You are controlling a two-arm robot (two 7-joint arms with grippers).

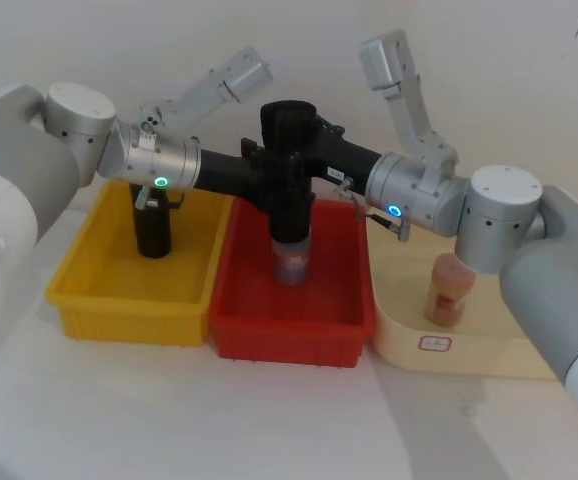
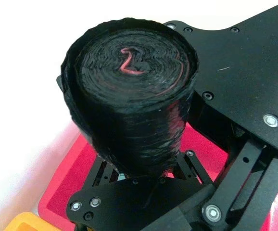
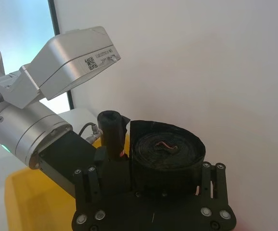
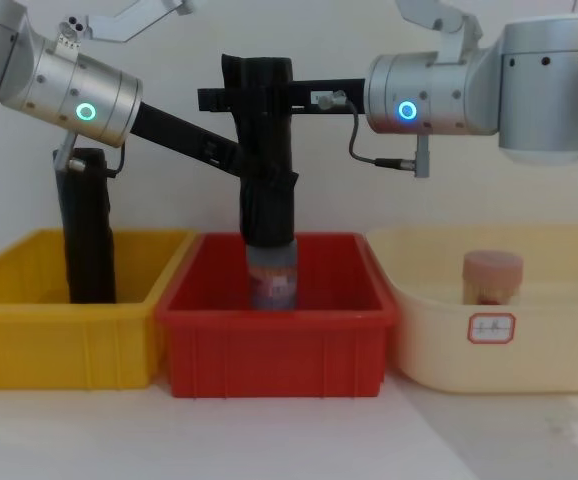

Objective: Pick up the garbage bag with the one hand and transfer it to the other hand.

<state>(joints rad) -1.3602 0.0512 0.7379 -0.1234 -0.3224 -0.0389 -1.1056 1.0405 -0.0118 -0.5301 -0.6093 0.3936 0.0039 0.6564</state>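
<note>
Upright black garbage bag (image 4: 268, 150) above red bin (image 4: 274, 345)

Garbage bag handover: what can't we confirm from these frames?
- Whether the open right gripper is touching the bag: in head and chest views the garbage bag covers its fingertips; the right wrist view shows the roll between them, contact unclear.
- Left gripper grip: the roll hides its fingertips too.
- The jar in the red bin: the roll blocks its top.
</note>
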